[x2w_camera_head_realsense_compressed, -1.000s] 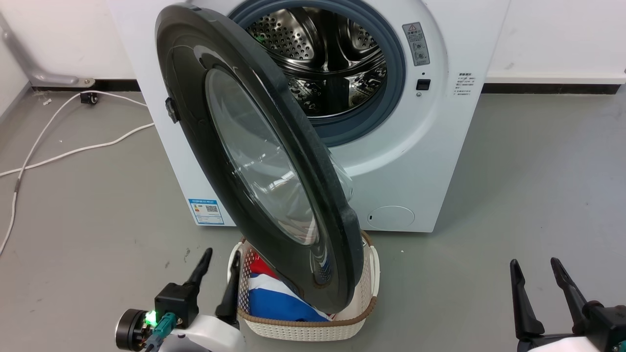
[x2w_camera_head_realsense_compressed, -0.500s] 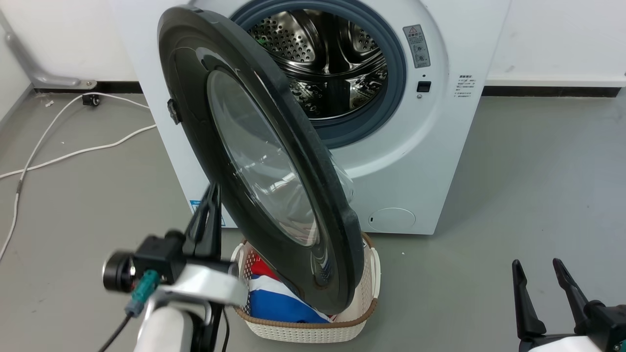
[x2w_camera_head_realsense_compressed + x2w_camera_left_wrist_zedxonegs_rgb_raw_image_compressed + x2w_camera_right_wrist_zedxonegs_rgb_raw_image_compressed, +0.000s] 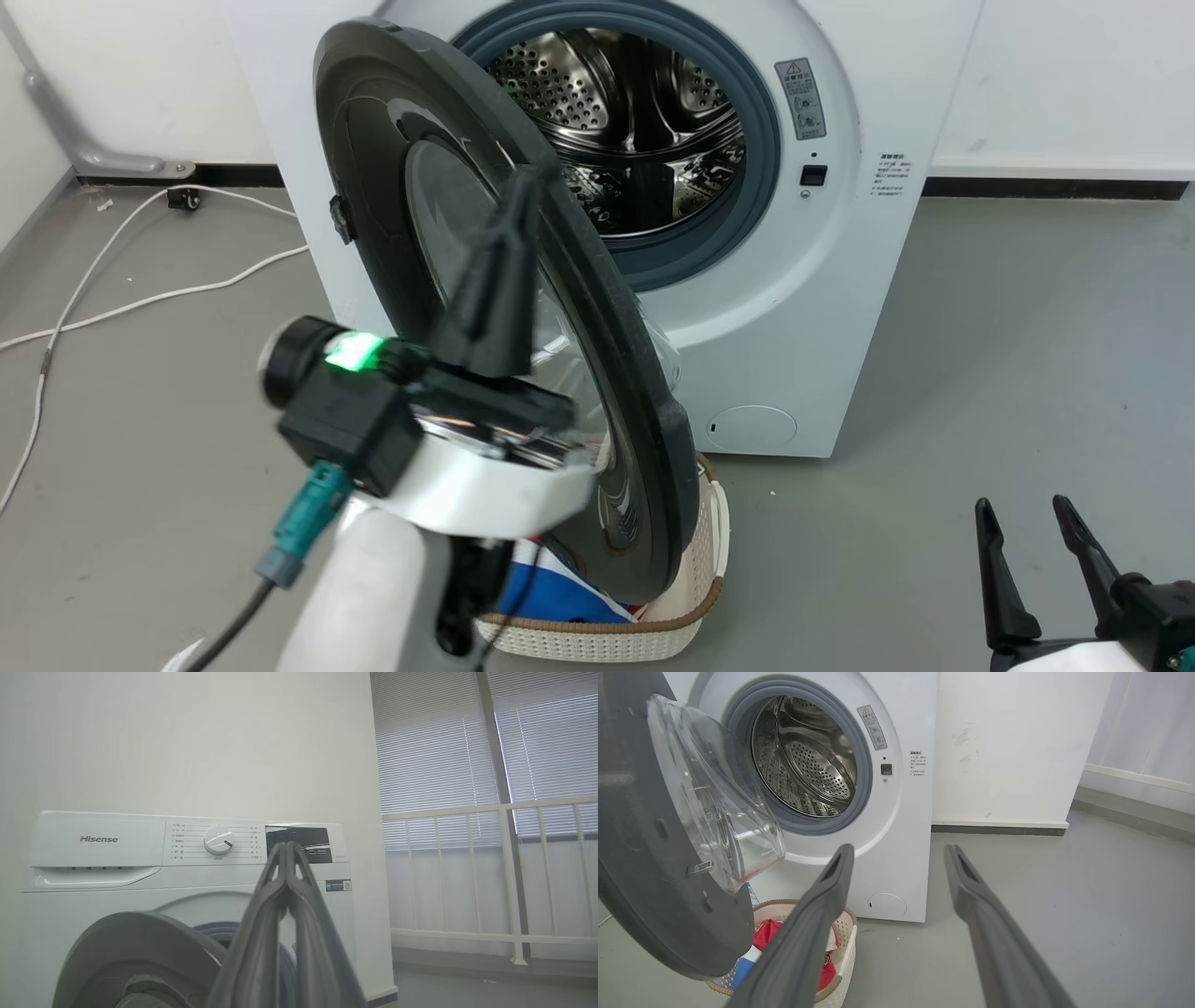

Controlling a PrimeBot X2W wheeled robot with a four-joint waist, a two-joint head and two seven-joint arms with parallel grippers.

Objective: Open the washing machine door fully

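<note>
- The washing machine door [image 3: 627, 373] stands ajar, hinged on the side of the white washing machine [image 3: 840, 280] that lies to the head view's left, with its free edge swung out toward the robot.
- From the head, the round door looks like a narrow oval slanting from upper left to lower right. Its glossy outer face points left.
- The clear glass bowl [image 3: 714, 802] bulges toward the steel drum [image 3: 635, 121]. The door's lower rim hangs over a woven laundry basket [image 3: 691, 597] of red and blue cloth on the floor.
- The left claw [image 3: 525, 187] is clenched with its tips together and nothing between them. It is raised in front of the door's outer face; I cannot tell whether it touches.
- The right claw [image 3: 1020, 504] is released, fingers spread, low and well apart from the door.
- "Hisense" [image 3: 98, 839] is printed on the drawer panel, left of the dial [image 3: 218, 840].
- A grey warning label [image 3: 801, 98] beside the drum opening carries a triangle; its text is too small to read.
- A small label with a QR code [image 3: 338, 885] sits under the dark display.
</note>
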